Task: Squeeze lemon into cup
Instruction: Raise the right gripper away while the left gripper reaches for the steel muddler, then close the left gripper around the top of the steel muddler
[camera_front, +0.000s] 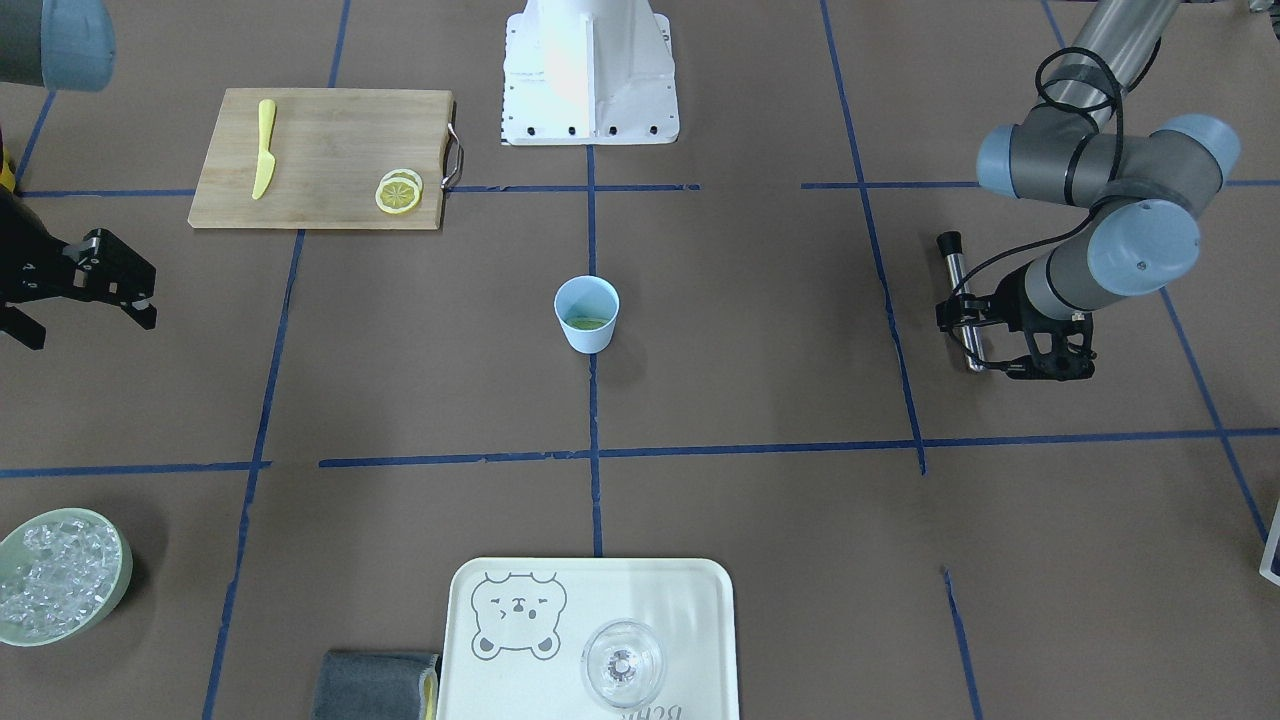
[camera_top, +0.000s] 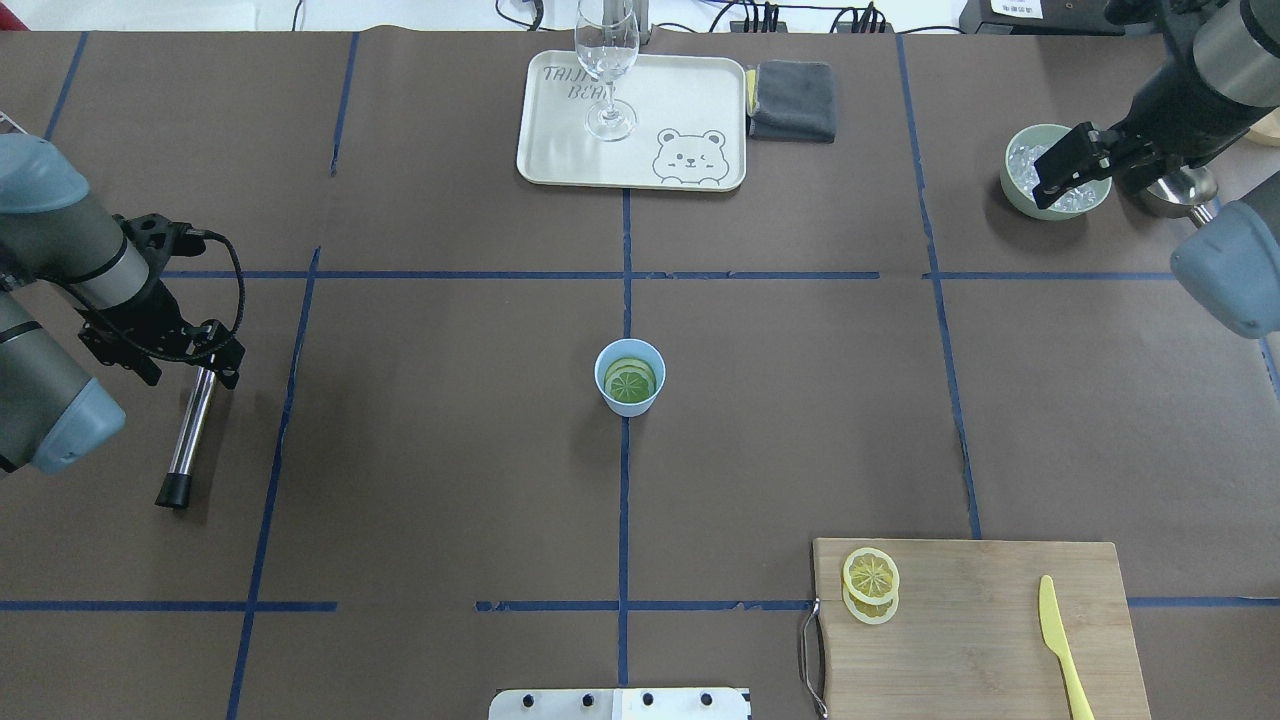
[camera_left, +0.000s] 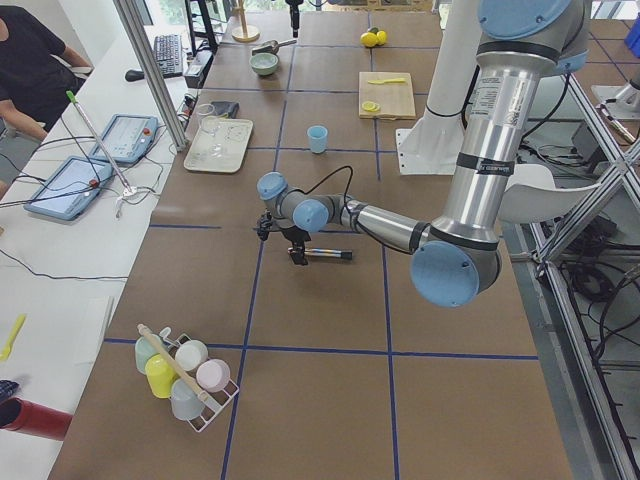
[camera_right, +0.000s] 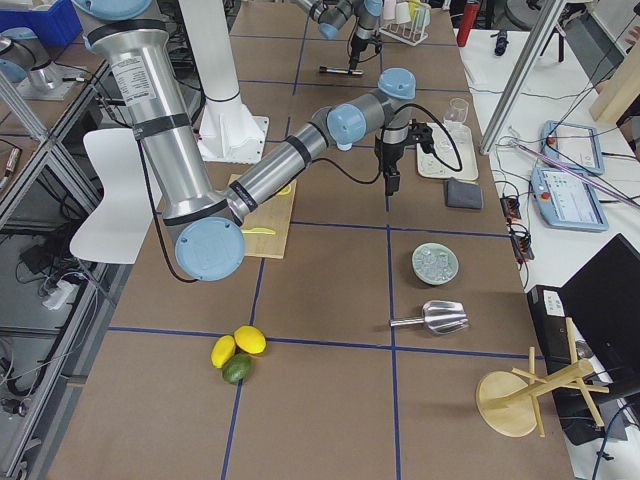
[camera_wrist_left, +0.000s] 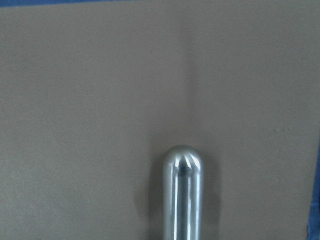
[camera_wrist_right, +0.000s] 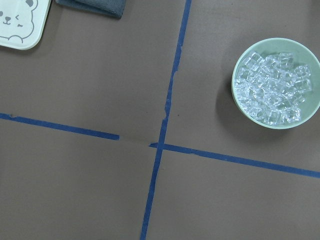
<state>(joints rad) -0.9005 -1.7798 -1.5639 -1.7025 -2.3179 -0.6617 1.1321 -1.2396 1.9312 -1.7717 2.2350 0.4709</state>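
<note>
The light-blue cup (camera_front: 587, 313) stands at the table's centre and also shows in the overhead view (camera_top: 630, 376). Two lemon slices (camera_top: 630, 381) lie inside it. Two more lemon slices (camera_top: 870, 586) are stacked on the wooden cutting board (camera_top: 980, 640). My right gripper (camera_top: 1070, 160) is open and empty, high above the table near the bowl of ice. My left gripper (camera_top: 212, 365) is far to the cup's left, open over one end of a metal rod with a black tip (camera_top: 190, 430). The rod's rounded end shows in the left wrist view (camera_wrist_left: 182, 195).
A pale-green bowl of ice (camera_top: 1010, 190) stands at the far right. A cream tray (camera_top: 560, 150) with a clear glass (camera_top: 607, 70) and a grey cloth (camera_top: 792, 100) are at the far middle. A yellow toy knife (camera_top: 1060, 640) lies on the board.
</note>
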